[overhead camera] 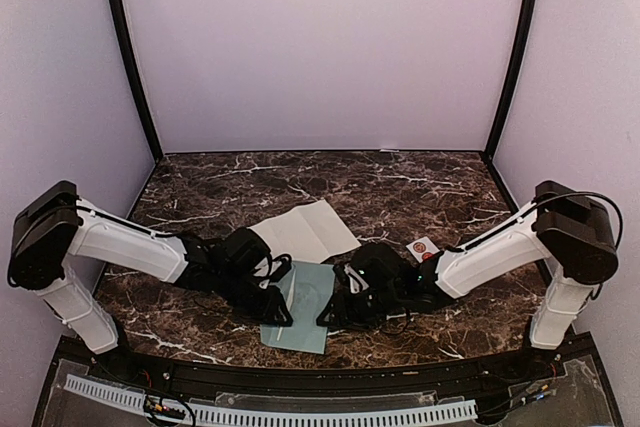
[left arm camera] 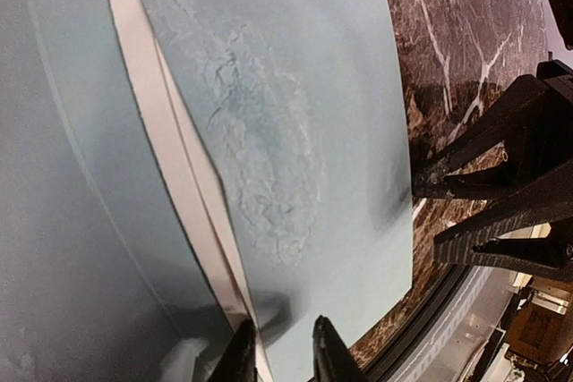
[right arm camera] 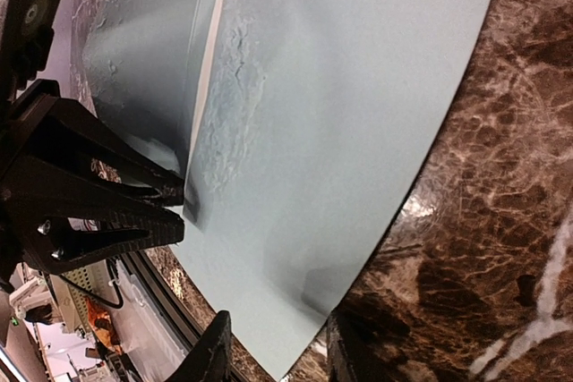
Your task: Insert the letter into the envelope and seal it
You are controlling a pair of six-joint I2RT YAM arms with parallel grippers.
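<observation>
Veined dark marble tabletop [overhead camera: 400, 187] bears your pale teal paper envelope [overhead camera: 300, 309], wrinkled mid-face, near the front edge. Your left gripper [left arm camera: 282, 355] is opening at one side; your right gripper [right arm camera: 273, 360] stands parted astride the opposite corner.

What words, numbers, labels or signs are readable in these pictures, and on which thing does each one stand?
No text can be read anywhere.
On the sticker strip: red marks, too small to read.
On the envelope: no writing shows.
On the letter: no writing shows.
</observation>
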